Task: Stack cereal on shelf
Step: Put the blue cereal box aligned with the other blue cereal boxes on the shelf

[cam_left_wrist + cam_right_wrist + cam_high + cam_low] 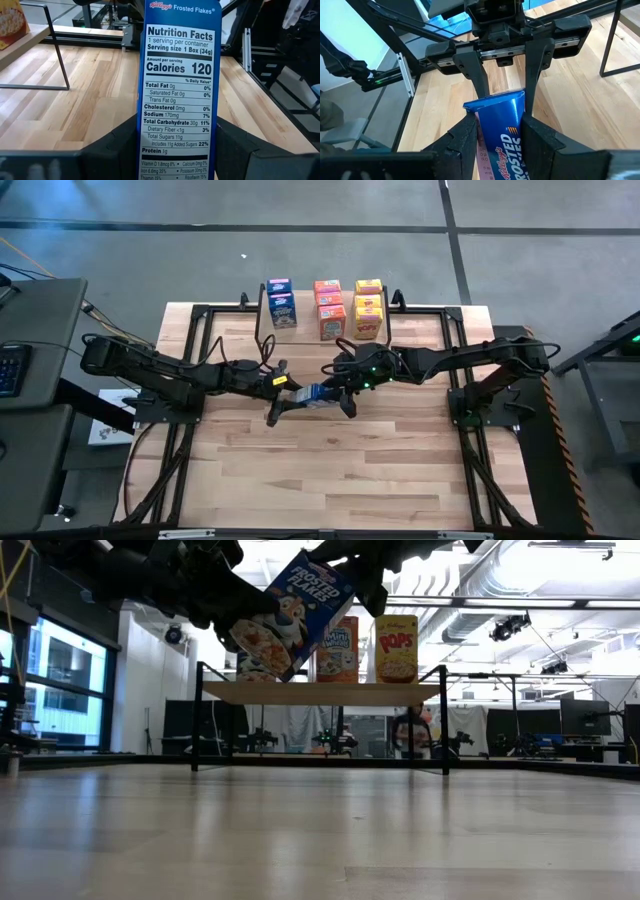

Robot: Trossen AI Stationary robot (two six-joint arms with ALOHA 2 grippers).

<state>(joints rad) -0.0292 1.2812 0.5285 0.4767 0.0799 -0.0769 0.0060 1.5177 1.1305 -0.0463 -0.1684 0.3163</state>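
Note:
A blue Frosted Flakes cereal box [312, 394] hangs in the air over the middle of the table, tilted in the low view [296, 612]. My left gripper [288, 388] is shut on one end of it and my right gripper [340, 384] on the other, the two facing each other. The shelf [320, 693] stands at the table's far edge on thin dark legs. On it stand blue boxes [281, 302], orange boxes [329, 308] and yellow boxes [368, 308]. My left gripper [175, 146] pinches the box between its two fingers [114, 146], one on each broad face, coming level from the table's left. The narrow nutrition-facts side [177, 75] faces its camera. The box is lifted clear of the table. My right gripper [502, 136] pinches the box's other end [500, 107] between its two fingers [466, 136], one on each broad face, coming from the table's right and slanting down. The left gripper's fingers [479, 82] clamp the same box just beyond. The box sits tilted, clear of the table.
The bare wooden tabletop [330, 470] stretches below and toward the near edge. Dark metal frame rails [190, 340] run along the left and right sides. Beyond the table are desks, monitors and a seated person [412, 735].

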